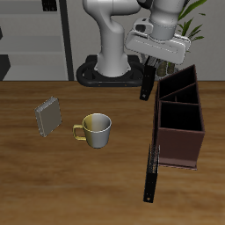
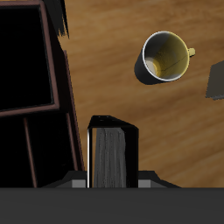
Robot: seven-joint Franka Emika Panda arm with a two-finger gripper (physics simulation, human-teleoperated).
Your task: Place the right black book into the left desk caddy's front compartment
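Fingers of the end effector [image 1: 148, 68] clamp the small black hardcover book [image 1: 147, 83], which hangs upright, clear of the wooden counter [image 1: 53, 176], just beside the back end of the dark maroon-brown partitioned desk caddy [image 1: 179, 123]. Farther from the caddy stand a pale mug with a yellow handle [image 1: 95, 129] and a grey book [image 1: 47, 115]. A second black book stands upright beside the caddy's front end.

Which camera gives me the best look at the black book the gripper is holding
The wrist view. The right black book fills the near field there, held in the gripper, with the left desk caddy alongside. In the exterior view the book is just a thin dark sliver hanging under the gripper.
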